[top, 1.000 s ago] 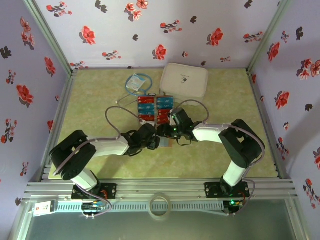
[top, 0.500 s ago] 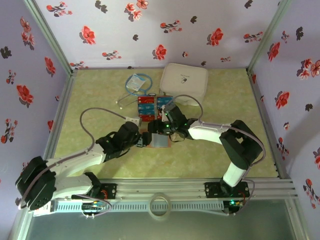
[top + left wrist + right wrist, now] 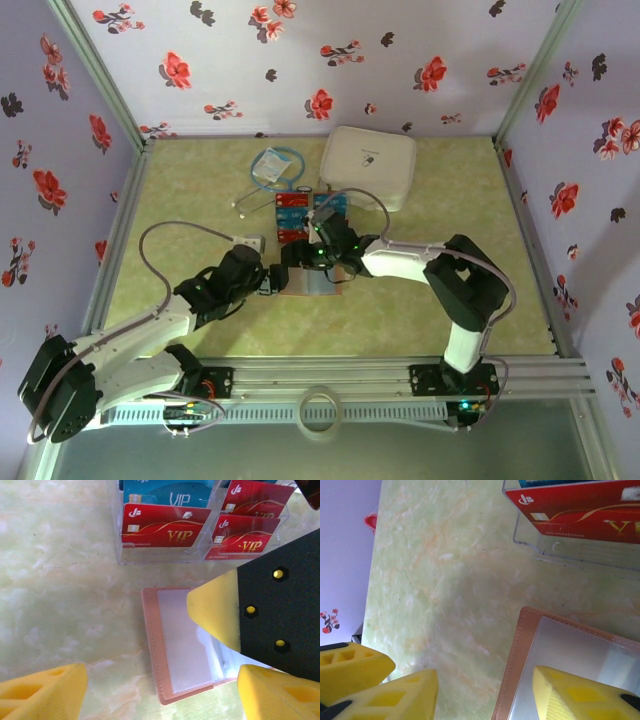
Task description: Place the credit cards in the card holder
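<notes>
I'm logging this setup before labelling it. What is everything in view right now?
credit cards: several, red and blue, standing in the clear rack
clear rack: transparent, two columns, mid-table
card holder: one, tan-brown, lying open just in front of the rack
zip case: one, white, far side of the table
bagged cable: one, blue and white, left of the zip case
small white item: one, left of the rack, too small to identify
ring: one, pale, on the near frame rail
table: one, marbled yellow-green
left gripper: yellow fingers, open, at the card holder's left edge
right gripper: yellow fingers, open, one fingertip over the holder's open page
</notes>
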